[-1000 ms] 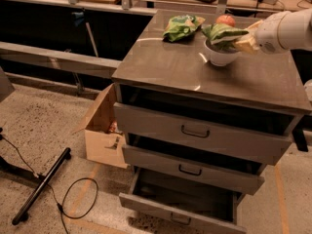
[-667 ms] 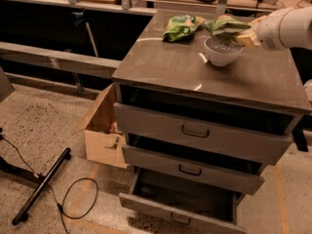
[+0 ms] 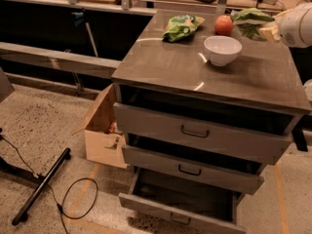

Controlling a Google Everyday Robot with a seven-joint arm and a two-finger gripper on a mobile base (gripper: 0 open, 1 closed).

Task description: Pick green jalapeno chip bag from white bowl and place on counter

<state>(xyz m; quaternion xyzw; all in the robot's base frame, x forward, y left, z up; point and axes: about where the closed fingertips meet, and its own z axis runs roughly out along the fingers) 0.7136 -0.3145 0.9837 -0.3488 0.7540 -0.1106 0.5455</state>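
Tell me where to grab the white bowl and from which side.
Pinch the bowl by its near rim, coming straight down from above: it stands upright and empty, its smooth round sides likely give little purchase, and the fruit sits close behind. The tool, at the right rear of the counter, holds the dull green bag.

green jalapeno chip bag (image 3: 249, 18): dull olive-green, whitish edges
gripper (image 3: 269, 31): cream-yellow; far right, above the counter's back, clamped on the bag
white bowl (image 3: 222, 50): plain glossy white
counter (image 3: 195, 77): grey-brown, metallic sheen
second bag (image 3: 181, 27): lime-green, yellow-orange corner
fruit (image 3: 224, 25): red-orange
floor (image 3: 39, 126): beige, dark speckles
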